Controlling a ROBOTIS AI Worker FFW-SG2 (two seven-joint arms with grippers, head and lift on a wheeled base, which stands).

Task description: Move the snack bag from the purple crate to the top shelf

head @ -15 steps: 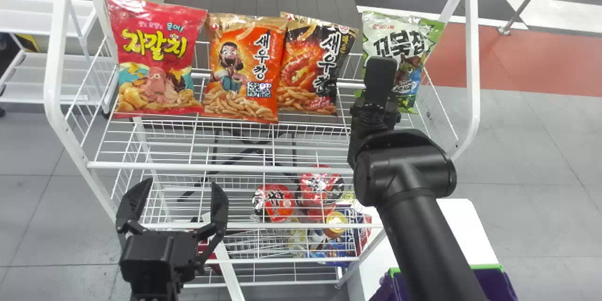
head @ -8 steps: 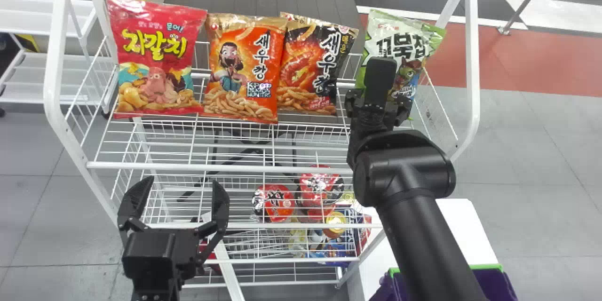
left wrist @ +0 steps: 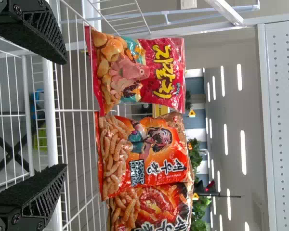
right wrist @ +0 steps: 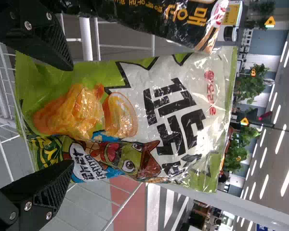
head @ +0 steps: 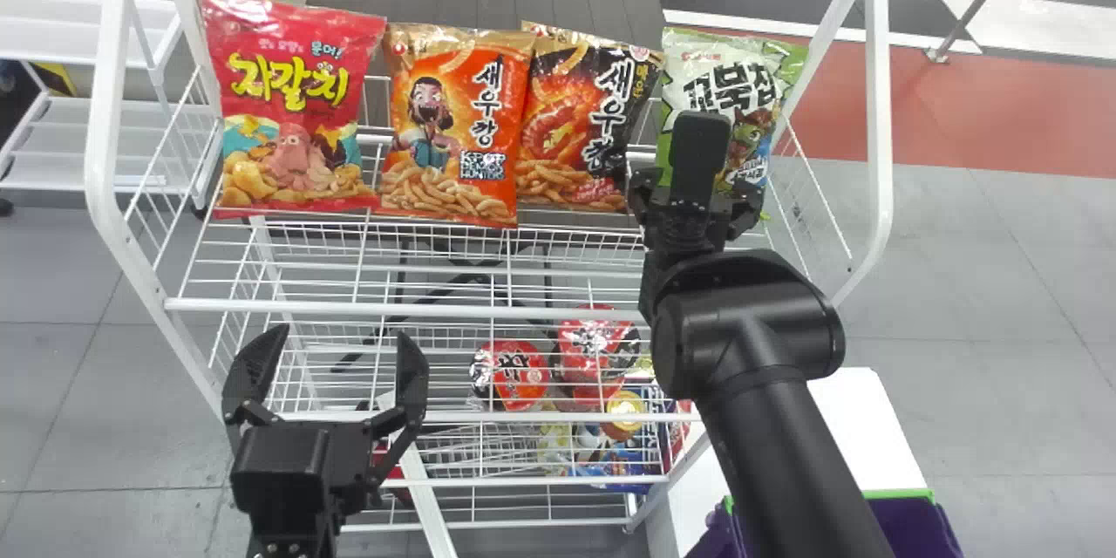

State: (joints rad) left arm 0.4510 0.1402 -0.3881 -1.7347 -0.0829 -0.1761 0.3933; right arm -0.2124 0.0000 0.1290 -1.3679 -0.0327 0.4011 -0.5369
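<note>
- The snack bag (head: 719,78) stands at the right end of the top shelf (head: 436,311), shiny and crinkled, green and white, with orange chips and 1 green cartoon character printed on it.
- The right gripper (head: 695,185) is just in front of the bag's lower half, its 2 fingers (right wrist: 53,48) spread wide; I cannot tell whether they touch the bag.
- The right arm (head: 785,418) slants up and to the left from the bottom edge, passing over the purple crate (head: 915,527).
- To the bag's left, 3 more bags stand in a row: black (head: 580,118), orange (head: 458,122) and red (head: 296,105).
- The left gripper (head: 343,340) points up before the rack's left part, 2 fingers apart, holding nothing.
</note>
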